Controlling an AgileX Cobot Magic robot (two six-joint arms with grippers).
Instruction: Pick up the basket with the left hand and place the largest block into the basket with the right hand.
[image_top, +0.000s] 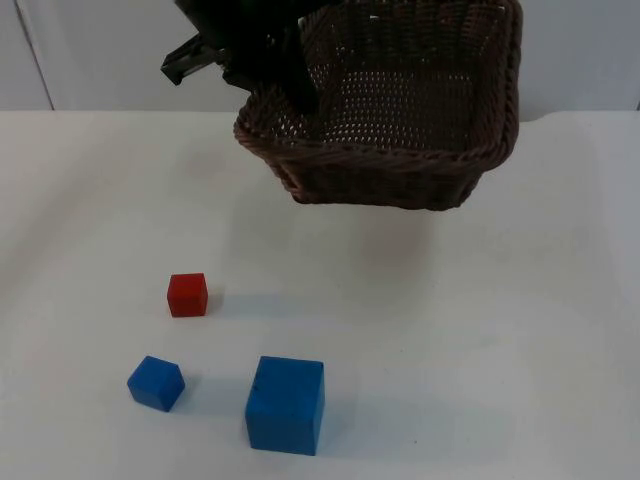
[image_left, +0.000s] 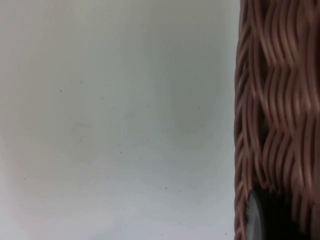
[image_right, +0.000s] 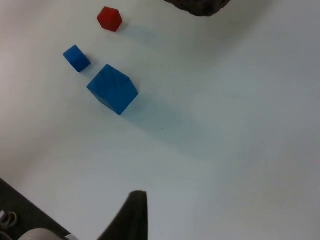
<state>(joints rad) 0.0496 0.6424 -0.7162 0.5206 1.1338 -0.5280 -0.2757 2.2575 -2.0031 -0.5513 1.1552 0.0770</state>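
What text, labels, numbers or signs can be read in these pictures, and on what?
None. The wicker basket, held off the table by the left gripper, bears no label. The big blue block, small blue block and red block have plain faces. The white table is unmarked.

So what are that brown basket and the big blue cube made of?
The brown woven basket looks like wicker or rattan: twisted strands and open weave show in its walls. The large blue cube seems painted wood or plastic, matte, with crisp edges; which one can't be told.
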